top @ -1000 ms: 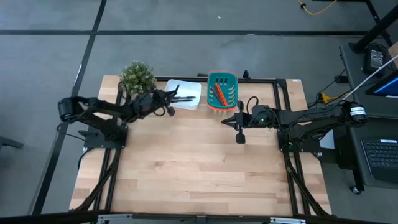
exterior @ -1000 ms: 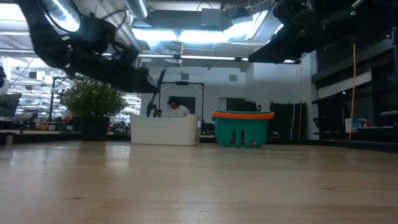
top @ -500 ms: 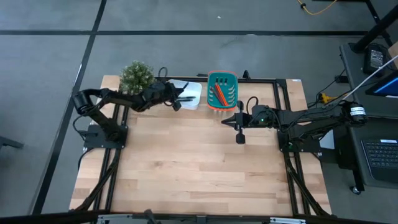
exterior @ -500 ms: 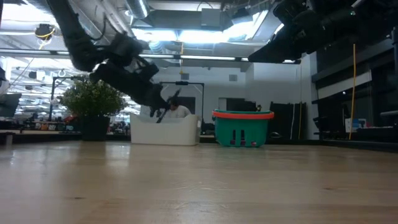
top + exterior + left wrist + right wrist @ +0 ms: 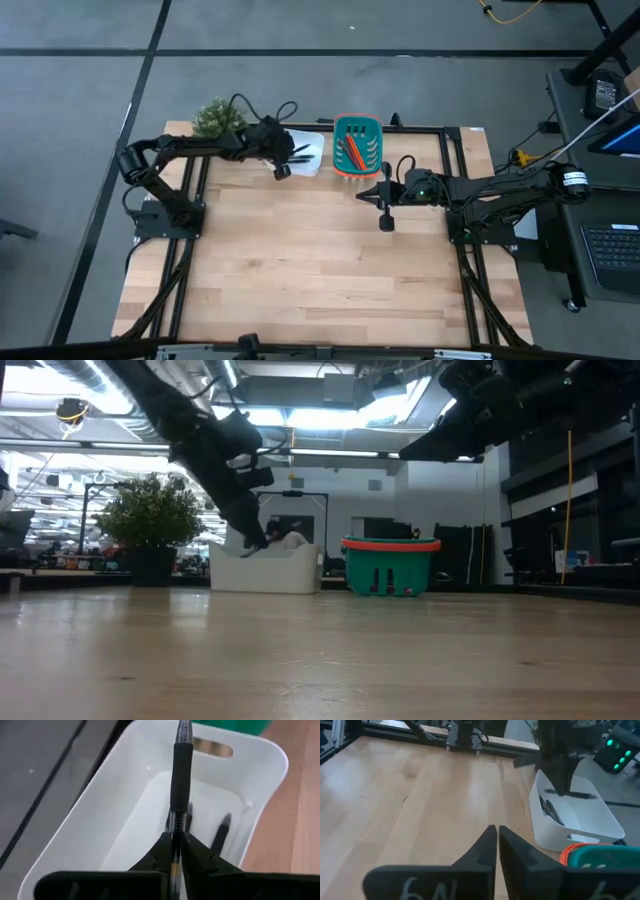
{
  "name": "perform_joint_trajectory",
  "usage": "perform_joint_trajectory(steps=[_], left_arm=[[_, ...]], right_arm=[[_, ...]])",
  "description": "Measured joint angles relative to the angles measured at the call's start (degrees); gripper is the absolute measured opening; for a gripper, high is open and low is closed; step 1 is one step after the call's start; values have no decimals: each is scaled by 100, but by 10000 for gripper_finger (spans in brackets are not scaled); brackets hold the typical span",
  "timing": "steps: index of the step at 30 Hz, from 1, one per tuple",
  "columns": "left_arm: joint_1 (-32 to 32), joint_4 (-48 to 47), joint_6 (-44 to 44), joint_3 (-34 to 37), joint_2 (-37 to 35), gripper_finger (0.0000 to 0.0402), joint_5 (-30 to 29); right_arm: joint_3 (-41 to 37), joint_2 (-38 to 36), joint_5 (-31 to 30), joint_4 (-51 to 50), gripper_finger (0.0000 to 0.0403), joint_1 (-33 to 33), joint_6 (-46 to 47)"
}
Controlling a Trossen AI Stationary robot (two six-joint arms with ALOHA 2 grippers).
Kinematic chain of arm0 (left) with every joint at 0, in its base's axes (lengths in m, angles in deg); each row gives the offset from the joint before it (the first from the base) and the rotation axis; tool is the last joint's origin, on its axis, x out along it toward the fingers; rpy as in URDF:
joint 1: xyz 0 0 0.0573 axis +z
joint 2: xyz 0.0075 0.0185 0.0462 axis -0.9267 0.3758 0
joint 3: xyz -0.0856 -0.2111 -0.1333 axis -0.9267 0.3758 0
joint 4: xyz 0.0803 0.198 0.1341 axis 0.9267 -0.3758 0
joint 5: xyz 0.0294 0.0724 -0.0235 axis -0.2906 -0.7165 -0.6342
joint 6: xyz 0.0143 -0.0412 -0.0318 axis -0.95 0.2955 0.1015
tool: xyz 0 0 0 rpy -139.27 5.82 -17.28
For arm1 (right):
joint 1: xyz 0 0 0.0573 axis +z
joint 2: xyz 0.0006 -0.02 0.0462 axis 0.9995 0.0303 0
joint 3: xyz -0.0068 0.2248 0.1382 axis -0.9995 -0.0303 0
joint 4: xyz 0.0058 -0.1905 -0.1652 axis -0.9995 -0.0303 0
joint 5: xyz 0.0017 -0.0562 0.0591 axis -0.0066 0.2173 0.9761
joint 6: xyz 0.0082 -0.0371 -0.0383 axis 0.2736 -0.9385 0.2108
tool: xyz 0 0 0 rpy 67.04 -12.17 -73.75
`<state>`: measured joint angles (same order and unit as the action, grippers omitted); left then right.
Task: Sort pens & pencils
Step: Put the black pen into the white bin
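Since a second ago the left arm has turned its wrist and come lower over the white bin [image 5: 308, 158] at the bench's far edge; the right arm has not moved. Left hand [image 5: 176, 851] is now over the bin, pinched narrow on a black pen [image 5: 181, 767] that points down into it. Two or so more pens [image 5: 220, 831] already lie on the bin floor. Pencils [image 5: 353, 147] sit in the teal basket [image 5: 372, 124] just beside the bin, also at the far edge. Right hand [image 5: 495, 845] waits above the bench near the basket, fingers closed together, holding nothing.

Step in hand looks like dropping this pen into the pen bin. Next move likely calls for parting the fingers so the pen falls clear among the others, then lifting the arm out without knocking the bin wall. No loose pens or pencils show on the bench [image 5: 320, 270], so the sort seems near its end.
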<state>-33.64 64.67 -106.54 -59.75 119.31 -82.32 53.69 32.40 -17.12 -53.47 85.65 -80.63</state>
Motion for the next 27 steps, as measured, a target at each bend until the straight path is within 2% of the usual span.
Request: perform_joint_trajectory(steps=[10, 17, 27], left_arm=[[20, -1886, -660, -769, -2, 16, 1], [22, -2109, -993, -807, 7, 16, 147], [207, -2042, -999, -809, 698, 16, 380]], right_arm=[[0, 0, 0, -150, 21, 0, 131], [0, 0, 2, -148, 21, 0, 139], [0, 0, 4, -134, 21, 2, 142]])
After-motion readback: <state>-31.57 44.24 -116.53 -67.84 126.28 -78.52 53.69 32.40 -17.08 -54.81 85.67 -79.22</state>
